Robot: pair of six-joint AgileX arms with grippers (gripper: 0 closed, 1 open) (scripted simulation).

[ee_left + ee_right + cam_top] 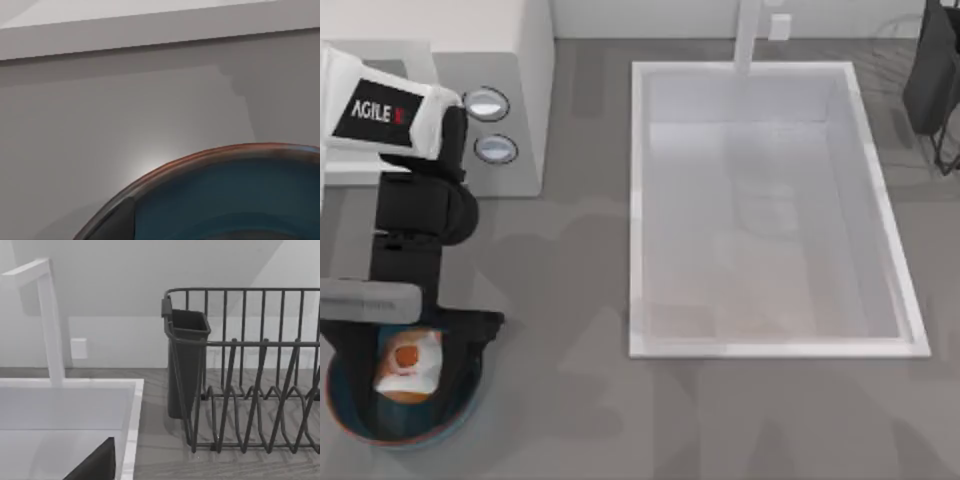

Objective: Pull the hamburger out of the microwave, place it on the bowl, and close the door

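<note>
Hamburger [408, 362] is lying in the dark-blue bowl [340, 412] at the table's left front, our left gripper [412, 345] hovering over it; we cannot tell its grip. Microwave [510, 60] is standing behind, white sink [640, 200] lying to the right.

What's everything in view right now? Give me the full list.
hamburger: one, tan bun, white top with orange spot, in the bowl, under the left claw
bowl: one, dark blue, reddish rim, table's front left
microwave: one, off-white, two knobs, back left
sink: one, white, centre right
faucet: one, white, behind sink
rack: one, dark wire, back right
left claw: black, at the bowl
</note>
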